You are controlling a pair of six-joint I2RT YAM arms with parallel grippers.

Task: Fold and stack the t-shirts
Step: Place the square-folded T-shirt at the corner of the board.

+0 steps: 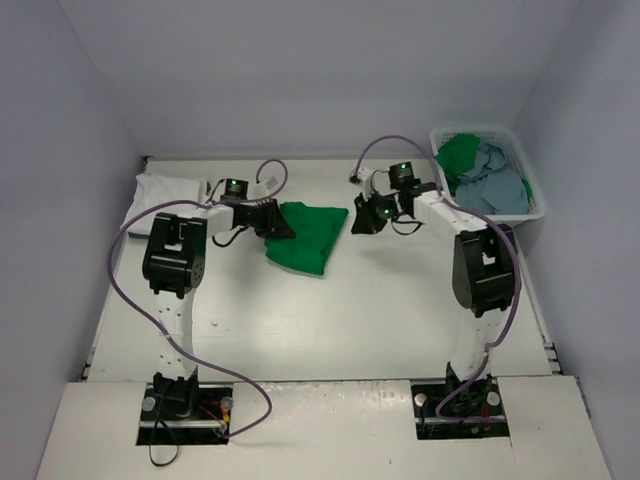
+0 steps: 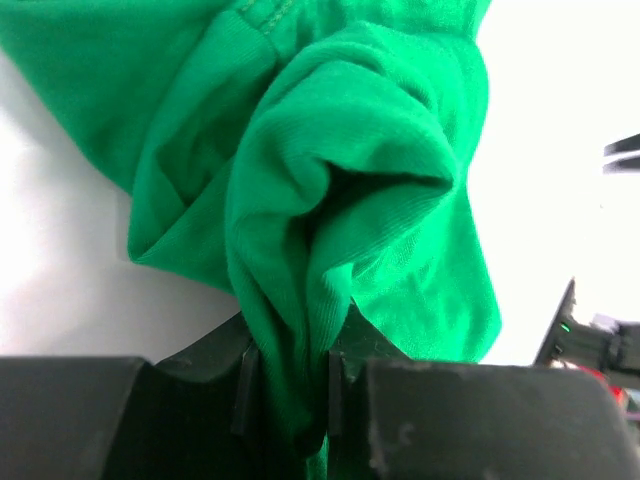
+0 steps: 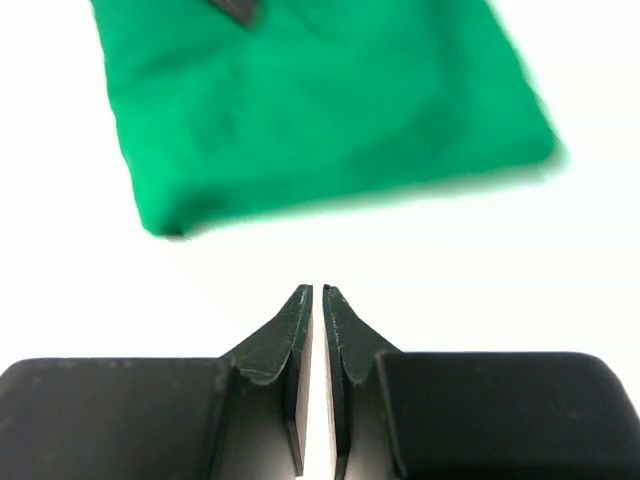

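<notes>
A bright green t-shirt (image 1: 308, 236) lies folded small on the table between the arms. My left gripper (image 1: 283, 225) is at the shirt's left edge. In the left wrist view it (image 2: 288, 390) is shut on a bunched fold of the green t-shirt (image 2: 340, 200). My right gripper (image 1: 357, 222) hovers just right of the shirt, clear of it. The right wrist view shows it (image 3: 318, 292) shut to a thin slit with nothing between the jaws, and the green t-shirt (image 3: 320, 110) beyond the tips. A white t-shirt (image 1: 165, 190) lies at the far left.
A white slotted basket (image 1: 490, 133) stands at the back right, holding a second green cloth (image 1: 460, 155) and a blue-grey t-shirt (image 1: 495, 185). Grey walls close in the table on three sides.
</notes>
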